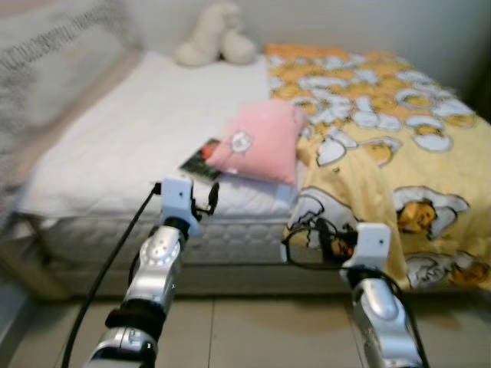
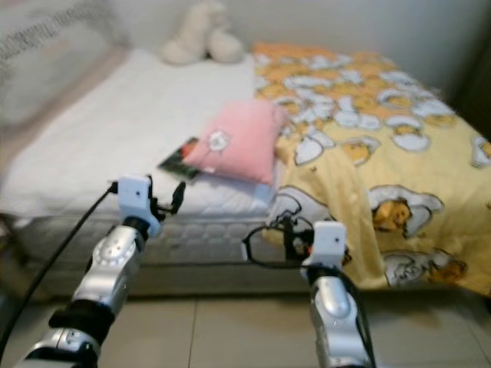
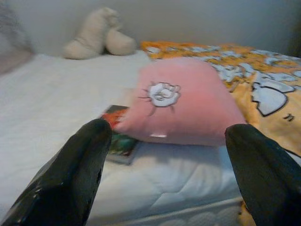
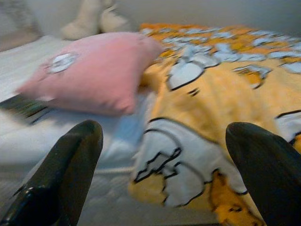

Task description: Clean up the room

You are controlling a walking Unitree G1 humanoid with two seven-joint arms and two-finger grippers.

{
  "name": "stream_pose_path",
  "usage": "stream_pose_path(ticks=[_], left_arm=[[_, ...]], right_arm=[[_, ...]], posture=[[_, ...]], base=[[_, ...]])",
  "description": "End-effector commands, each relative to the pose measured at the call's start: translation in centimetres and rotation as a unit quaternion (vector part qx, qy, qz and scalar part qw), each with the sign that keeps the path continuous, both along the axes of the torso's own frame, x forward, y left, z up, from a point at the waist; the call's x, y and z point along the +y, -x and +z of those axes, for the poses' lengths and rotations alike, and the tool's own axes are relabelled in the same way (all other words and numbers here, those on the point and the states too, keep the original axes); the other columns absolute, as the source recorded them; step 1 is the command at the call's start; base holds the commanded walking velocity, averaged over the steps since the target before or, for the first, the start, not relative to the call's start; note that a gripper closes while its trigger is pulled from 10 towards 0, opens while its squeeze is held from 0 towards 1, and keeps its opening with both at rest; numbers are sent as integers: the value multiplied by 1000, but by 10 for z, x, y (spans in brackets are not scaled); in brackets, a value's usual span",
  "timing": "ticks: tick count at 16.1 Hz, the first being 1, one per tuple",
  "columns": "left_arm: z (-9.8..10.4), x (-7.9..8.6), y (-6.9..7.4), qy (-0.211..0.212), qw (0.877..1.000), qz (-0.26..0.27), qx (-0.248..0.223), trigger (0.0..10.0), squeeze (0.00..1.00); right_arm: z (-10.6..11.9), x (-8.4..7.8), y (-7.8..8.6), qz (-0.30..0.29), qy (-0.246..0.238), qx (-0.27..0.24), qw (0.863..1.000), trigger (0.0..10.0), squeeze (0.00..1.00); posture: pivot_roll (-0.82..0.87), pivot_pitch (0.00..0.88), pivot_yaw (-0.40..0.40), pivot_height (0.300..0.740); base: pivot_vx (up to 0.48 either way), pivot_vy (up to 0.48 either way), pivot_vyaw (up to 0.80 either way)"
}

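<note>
A pink pillow (image 1: pixel 261 142) lies near the front edge of the bed's white mattress (image 1: pixel 138 130), partly over a dark book (image 1: pixel 201 159). A yellow patterned blanket (image 1: pixel 383 130) covers the bed's right half and hangs over the front edge. A cream plush toy (image 1: pixel 215 34) sits at the head of the bed. My left gripper (image 3: pixel 169 174) is open, raised before the mattress edge and pointing at the pillow and book. Held lower, in front of the hanging blanket (image 4: pixel 211 108), my right gripper (image 4: pixel 164 174) is open too. Both grippers hold nothing.
A grey patterned cushion or headboard (image 1: pixel 54 54) rises on the left of the bed. Tiled floor (image 1: pixel 253 330) runs below the bed frame. Black cables (image 1: pixel 107 268) trail along both arms.
</note>
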State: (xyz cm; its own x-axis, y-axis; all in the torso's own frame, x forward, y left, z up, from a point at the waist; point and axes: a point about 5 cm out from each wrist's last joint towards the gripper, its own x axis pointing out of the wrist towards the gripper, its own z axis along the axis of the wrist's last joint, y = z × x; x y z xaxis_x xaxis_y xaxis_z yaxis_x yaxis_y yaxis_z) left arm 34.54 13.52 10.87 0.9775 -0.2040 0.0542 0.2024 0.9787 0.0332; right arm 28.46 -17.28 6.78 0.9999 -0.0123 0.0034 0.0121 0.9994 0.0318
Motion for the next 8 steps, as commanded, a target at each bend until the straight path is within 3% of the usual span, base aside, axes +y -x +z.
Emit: stream_pose_path(ticks=[1, 2, 4, 8], left_arm=[[3, -9, -2, -3, 1000, -13, -4, 10000, 0], [3, -9, -3, -5, 1000, -14, -4, 10000, 0], [2, -8, -3, -6, 1000, -12, -6, 10000, 0], [4, -15, -3, -14, 1000, -11, -19, 10000, 0]], right_arm=[[3, -7, -1, -9, 5, -9, 1000, 10000, 0], [3, -5, -2, -2, 12, -4, 1000, 10000, 0], [2, -4, -2, -2, 9, -4, 1000, 10000, 0], [0, -5, -2, -5, 6, 1, 1000, 10000, 0]], posture=[[83, 0, 30, 740], [84, 0, 30, 740], [86, 0, 26, 740], [82, 0, 22, 740]], base=[[382, 289, 0], [382, 292, 0], [396, 270, -669], [453, 0, 0]])
